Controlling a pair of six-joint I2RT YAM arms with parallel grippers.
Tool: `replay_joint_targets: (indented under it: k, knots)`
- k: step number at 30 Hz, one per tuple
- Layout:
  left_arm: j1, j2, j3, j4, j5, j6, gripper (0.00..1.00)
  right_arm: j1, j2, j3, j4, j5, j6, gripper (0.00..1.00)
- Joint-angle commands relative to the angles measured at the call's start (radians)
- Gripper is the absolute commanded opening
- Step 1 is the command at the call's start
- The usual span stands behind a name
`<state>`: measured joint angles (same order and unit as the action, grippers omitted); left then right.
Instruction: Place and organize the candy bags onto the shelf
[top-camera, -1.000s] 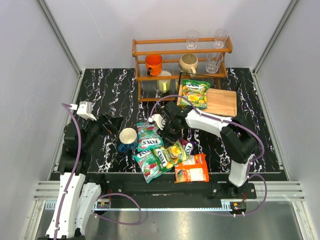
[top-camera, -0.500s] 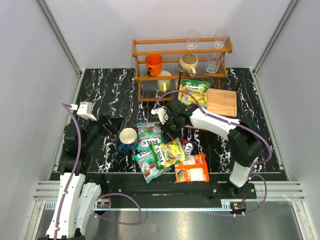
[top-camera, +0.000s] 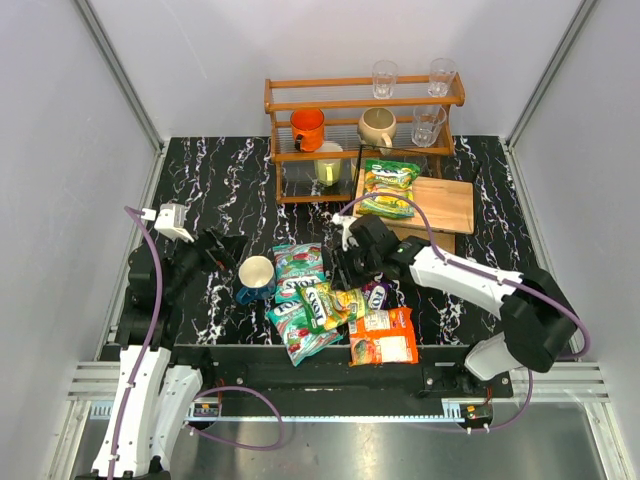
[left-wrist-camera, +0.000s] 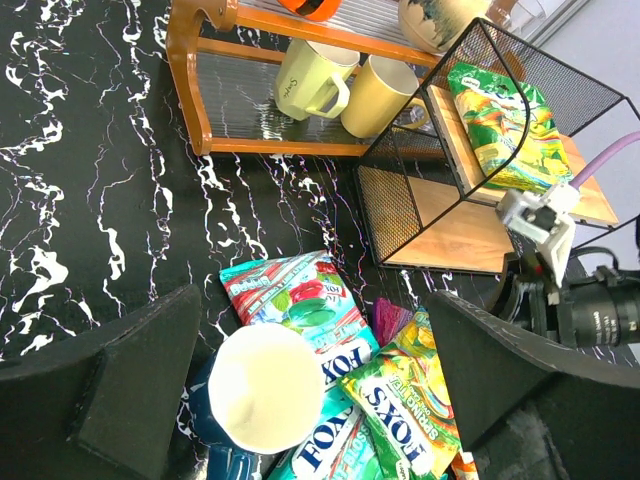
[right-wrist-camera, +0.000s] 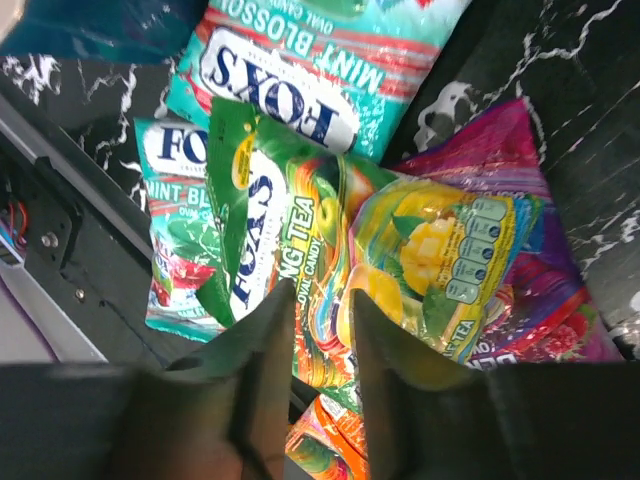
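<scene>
One green-yellow candy bag (top-camera: 388, 188) lies on the upper board of the pale wood shelf (top-camera: 447, 205). The other candy bags are piled near the front edge: two teal ones (top-camera: 298, 265) (top-camera: 300, 328), a green-yellow one (top-camera: 325, 305), a purple one (top-camera: 376, 293) and an orange one (top-camera: 384, 338). My right gripper (right-wrist-camera: 325, 295) hangs low over the pile's green-yellow bag (right-wrist-camera: 420, 250). Its jaws stand a narrow gap apart, and the bag's face shows through the gap. My left gripper (left-wrist-camera: 315, 330) is open and empty above the mug (left-wrist-camera: 265, 385).
A blue-and-cream mug (top-camera: 256, 277) stands left of the pile. The orange-brown rack (top-camera: 362, 103) with cups and glasses stands at the back. A black wire frame (left-wrist-camera: 420, 160) surrounds the shelf boards. The black front rail (top-camera: 300, 358) runs just below the pile.
My right arm has swung to the right and its gripper has risen a little, still over the pile. The pile's green-yellow bag has slid a little to the left. The left arm is still.
</scene>
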<state>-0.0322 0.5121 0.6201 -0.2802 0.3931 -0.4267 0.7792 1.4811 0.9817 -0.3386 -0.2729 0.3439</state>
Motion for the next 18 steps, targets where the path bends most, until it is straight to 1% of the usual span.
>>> replay_joint_targets:
  k: [1, 2, 3, 4, 6, 8, 12, 14, 15, 18]
  knots:
    - [-0.002, 0.002, 0.018, 0.038, 0.026, -0.023, 0.99, 0.019, 0.002, 0.021, -0.023, 0.012, -0.189, 0.49]
    - [-0.002, 0.000, 0.015, 0.038, 0.030, -0.024, 0.99, 0.019, 0.017, 0.040, -0.049, 0.009, -0.241, 0.55]
    - [-0.002, 0.002, 0.013, 0.042, 0.032, -0.029, 0.99, 0.019, 0.040, 0.058, -0.068, 0.002, -0.290, 0.56]
    - [-0.002, 0.003, 0.013, 0.041, 0.032, -0.032, 0.99, 0.019, 0.047, 0.080, -0.079, -0.006, -0.392, 0.57]
    - [-0.002, 0.005, 0.021, 0.042, 0.039, -0.038, 0.99, 0.019, 0.045, 0.087, -0.059, -0.017, -0.501, 0.58]
    - [-0.002, 0.009, 0.033, 0.036, 0.056, -0.052, 0.99, 0.018, 0.045, 0.101, -0.036, -0.009, -0.561, 0.61]
    - [-0.002, 0.025, 0.076, 0.036, 0.119, -0.099, 0.99, 0.017, 0.074, 0.130, -0.054, -0.064, -0.771, 0.66]
    - [-0.002, 0.029, 0.089, 0.036, 0.160, -0.128, 0.99, 0.009, 0.100, 0.175, -0.109, -0.092, -0.825, 0.66]
    - [-0.002, 0.028, 0.096, 0.038, 0.170, -0.135, 0.99, 0.002, 0.138, 0.196, -0.132, -0.124, -0.859, 0.66]
    - [-0.002, 0.016, 0.112, 0.027, 0.191, -0.147, 0.99, -0.008, 0.224, 0.287, -0.220, -0.195, -0.897, 0.66]
